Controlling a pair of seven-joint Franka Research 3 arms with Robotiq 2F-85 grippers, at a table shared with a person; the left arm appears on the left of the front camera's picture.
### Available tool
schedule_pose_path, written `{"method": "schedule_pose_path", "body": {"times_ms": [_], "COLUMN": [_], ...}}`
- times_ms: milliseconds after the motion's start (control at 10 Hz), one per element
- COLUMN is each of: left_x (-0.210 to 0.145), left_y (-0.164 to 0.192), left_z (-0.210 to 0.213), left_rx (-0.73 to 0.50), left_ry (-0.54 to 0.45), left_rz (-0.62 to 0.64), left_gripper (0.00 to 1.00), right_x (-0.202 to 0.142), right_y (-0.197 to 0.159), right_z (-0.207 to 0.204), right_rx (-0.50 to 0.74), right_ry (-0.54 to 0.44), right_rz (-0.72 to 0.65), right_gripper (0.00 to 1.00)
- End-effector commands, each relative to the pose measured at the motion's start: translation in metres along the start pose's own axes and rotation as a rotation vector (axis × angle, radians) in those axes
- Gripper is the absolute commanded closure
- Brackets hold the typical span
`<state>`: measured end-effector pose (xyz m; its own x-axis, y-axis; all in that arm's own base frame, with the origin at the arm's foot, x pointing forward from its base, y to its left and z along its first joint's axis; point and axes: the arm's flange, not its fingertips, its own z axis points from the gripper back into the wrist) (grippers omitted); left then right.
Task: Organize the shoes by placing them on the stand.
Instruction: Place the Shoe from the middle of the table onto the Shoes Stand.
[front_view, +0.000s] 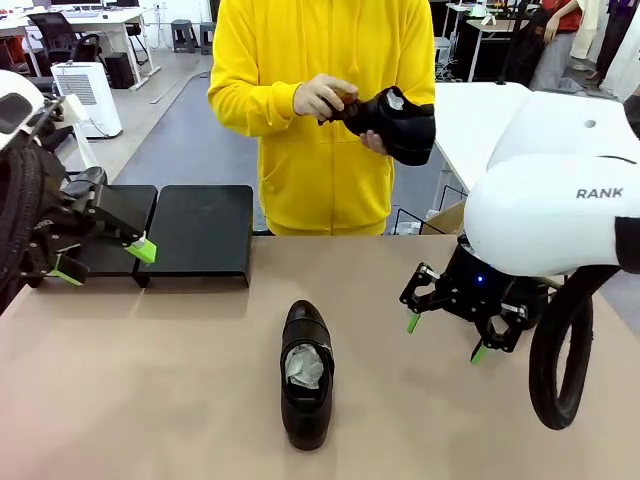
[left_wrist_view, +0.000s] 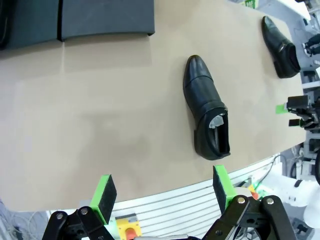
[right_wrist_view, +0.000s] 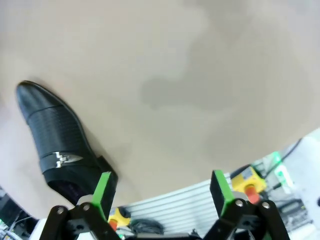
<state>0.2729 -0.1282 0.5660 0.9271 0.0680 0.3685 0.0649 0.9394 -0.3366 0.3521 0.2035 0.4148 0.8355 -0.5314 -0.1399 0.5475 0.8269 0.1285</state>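
Observation:
One glossy black shoe (front_view: 305, 375) stuffed with white paper lies mid-table, toe pointing away from me; the left wrist view has it too (left_wrist_view: 206, 115). A second shoe (left_wrist_view: 280, 47) lies farther off near the table edge. A black shoe with a metal buckle (right_wrist_view: 55, 145) lies beside my right gripper. The person holds another shoe (front_view: 395, 122) at chest height. The black stand (front_view: 200, 232) sits at the table's far left. My left gripper (front_view: 105, 260) hovers open by the stand. My right gripper (front_view: 446, 337) is open low over the table's right side.
The person in a yellow hoodie stands at the far edge, one hand (front_view: 320, 95) pressing a brown brush (front_view: 345, 100) to the held shoe. A white table (front_view: 470, 115) stands behind on the right. Bare tabletop (front_view: 150, 380) lies around the middle shoe.

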Motion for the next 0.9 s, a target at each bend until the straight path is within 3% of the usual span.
{"method": "schedule_pose_path", "body": {"times_ms": [0, 200, 400, 800], "left_x": [-0.029, -0.058, -0.067, -0.079], "left_y": [-0.030, -0.071, -0.101, -0.133], "left_z": [-0.028, -0.069, -0.109, -0.189], "left_rx": [0.073, 0.112, 0.165, 0.283], "left_ry": [0.028, 0.099, 0.108, 0.096], "left_rz": [-0.011, 0.013, 0.013, -0.063], "left_gripper": [0.00, 0.00, 0.00, 0.00], "right_x": [-0.004, -0.004, -0.004, -0.004], "right_y": [0.001, 0.001, 0.001, 0.001], "right_z": [0.005, 0.005, 0.005, 0.005], "right_rx": [-0.005, -0.005, -0.005, -0.005], "right_ry": [-0.030, -0.030, -0.030, -0.030], "right_rz": [0.028, 0.028, 0.028, 0.028], "right_gripper": [0.00, 0.00, 0.00, 0.00]}}
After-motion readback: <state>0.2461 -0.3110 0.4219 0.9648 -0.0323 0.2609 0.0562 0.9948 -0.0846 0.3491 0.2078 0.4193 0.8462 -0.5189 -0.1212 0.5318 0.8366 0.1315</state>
